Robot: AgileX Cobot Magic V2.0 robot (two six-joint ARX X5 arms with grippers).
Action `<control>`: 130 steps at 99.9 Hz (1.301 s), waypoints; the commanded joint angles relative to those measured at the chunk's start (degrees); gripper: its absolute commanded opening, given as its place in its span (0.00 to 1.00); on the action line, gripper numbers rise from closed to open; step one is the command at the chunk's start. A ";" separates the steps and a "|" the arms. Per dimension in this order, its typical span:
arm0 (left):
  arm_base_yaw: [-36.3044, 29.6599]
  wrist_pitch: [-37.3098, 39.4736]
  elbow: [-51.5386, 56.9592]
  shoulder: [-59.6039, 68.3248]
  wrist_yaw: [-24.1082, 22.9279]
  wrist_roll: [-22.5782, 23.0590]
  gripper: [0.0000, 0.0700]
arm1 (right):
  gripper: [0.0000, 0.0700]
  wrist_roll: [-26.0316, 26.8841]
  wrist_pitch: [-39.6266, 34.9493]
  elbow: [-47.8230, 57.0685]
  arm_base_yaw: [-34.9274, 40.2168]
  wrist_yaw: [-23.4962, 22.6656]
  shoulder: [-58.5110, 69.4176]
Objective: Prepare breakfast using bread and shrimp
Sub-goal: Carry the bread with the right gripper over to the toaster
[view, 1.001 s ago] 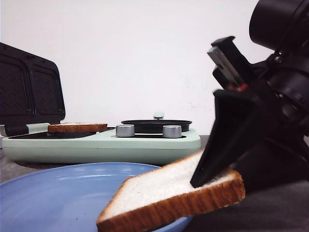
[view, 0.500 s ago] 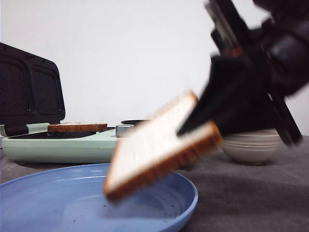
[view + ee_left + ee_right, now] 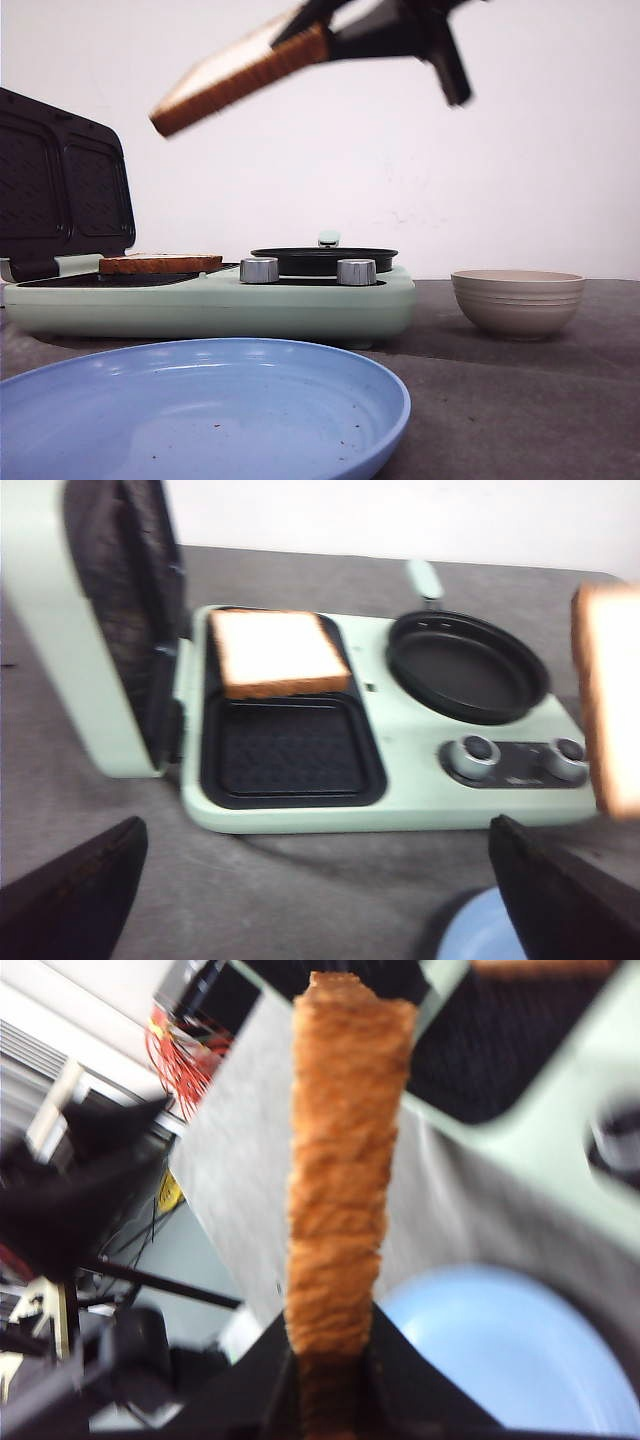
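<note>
grey table (image 3: 520, 400) under a plain white wall – nothing else of the room is showing in front view. mint-green sandwich maker (image 3: 210, 300) is sitting mid-table with its dark lid (image 3: 60, 185) standing open at 9 o'clock, a round black pan (image 3: 323, 258) and two silver knobs (image 3: 259, 270) on its right half. empty blue plate (image 3: 200, 420) is lying nearest the camera at 6 o'clock, crumbs on it. beige bowl (image 3: 517, 300) is resting at 3 o'clock; its contents are hidden, so no shrimp is showing anywhere. one bread slice (image 3: 280, 652) is already lying in the far grill tray; the near tray (image 3: 290, 760) is bare. second bread slice (image 3: 240, 75) is hanging tilted at 12 o'clock, well above the maker, pinched at one edge by the right gripper (image 3: 330, 1360), fingers narrow on the crust. left gripper (image 3: 320, 880) is hovering with fingers spread wide, holding nothing.

judging progress: about midway – second slice is not yet placed, shrimp and closing probably remaining.
</note>
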 commanded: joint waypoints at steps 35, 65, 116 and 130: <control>-0.04 0.33 0.11 -3.15 -2.32 -0.20 0.95 | 0.00 -1.16 0.31 21.09 1.09 -2.08 24.06; -0.04 -0.33 0.11 -4.02 -2.93 -0.15 0.95 | 0.00 1.25 0.81 31.32 2.69 -2.67 38.01; -0.04 -0.31 0.11 -4.02 -2.93 0.04 0.95 | 0.00 5.25 1.31 34.23 5.92 2.32 44.09; -0.04 -0.31 0.11 -4.02 -2.93 0.02 0.95 | 0.00 4.92 -0.98 34.23 5.90 5.97 44.09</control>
